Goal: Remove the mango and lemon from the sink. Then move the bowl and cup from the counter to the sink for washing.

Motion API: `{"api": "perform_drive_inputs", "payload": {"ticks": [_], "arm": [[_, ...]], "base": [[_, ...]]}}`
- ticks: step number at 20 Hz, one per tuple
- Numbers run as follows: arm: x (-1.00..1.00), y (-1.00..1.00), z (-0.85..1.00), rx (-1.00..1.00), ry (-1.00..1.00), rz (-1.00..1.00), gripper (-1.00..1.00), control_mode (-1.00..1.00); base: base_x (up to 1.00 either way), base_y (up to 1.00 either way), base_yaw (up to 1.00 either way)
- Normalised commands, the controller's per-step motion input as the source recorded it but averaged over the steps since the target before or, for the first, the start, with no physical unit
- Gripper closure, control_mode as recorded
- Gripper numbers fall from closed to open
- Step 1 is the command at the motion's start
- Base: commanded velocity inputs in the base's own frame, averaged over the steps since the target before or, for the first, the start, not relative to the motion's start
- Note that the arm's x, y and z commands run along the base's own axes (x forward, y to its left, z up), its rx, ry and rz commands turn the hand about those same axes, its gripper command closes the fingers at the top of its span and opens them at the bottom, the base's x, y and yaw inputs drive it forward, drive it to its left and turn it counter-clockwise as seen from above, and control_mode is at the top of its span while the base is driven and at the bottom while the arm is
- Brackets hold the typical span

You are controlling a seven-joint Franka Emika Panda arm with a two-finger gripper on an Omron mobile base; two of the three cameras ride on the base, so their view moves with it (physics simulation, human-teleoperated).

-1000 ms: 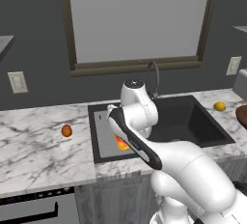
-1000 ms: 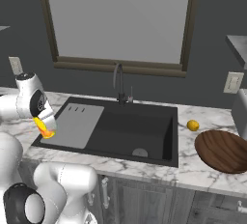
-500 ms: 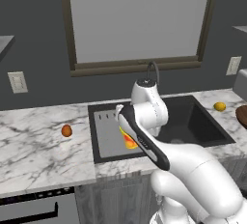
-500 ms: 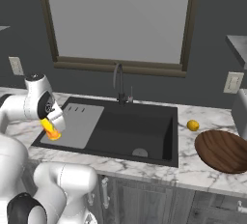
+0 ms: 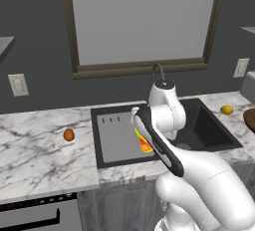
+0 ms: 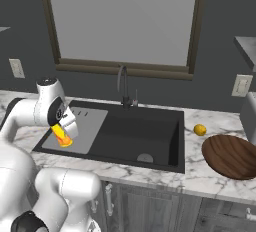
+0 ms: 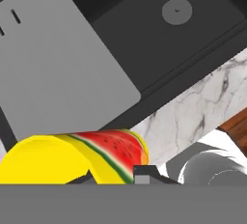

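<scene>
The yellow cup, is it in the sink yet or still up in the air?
In the air. The claw holds the cup above the sink's grey drainboard, touching nothing.

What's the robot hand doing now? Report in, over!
Gripper shut on the small yellow cup with red watermelon mark, above the grey drainboard of the black sink. Brown wooden bowl waiting on the marble counter. Path clear.
</scene>
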Motion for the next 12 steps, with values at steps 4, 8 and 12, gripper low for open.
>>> {"api": "perform_drive_inputs", "payload": {"ticks": [4, 8, 12], "arm": [[-0.01, -0.42, 0.01, 0.00, 0.00, 0.00, 1.00, -1.00], [0.00, -0.41, 0.00, 0.02, -0.04, 0.00, 1.00, -1.00], [0.00, -0.43, 0.00, 0.02, -0.01, 0.00, 1.00, -1.00]], "base": [[0.00, 0.00, 0.00], [0.00, 0.00, 0.00], [0.00, 0.00, 0.00]]}}
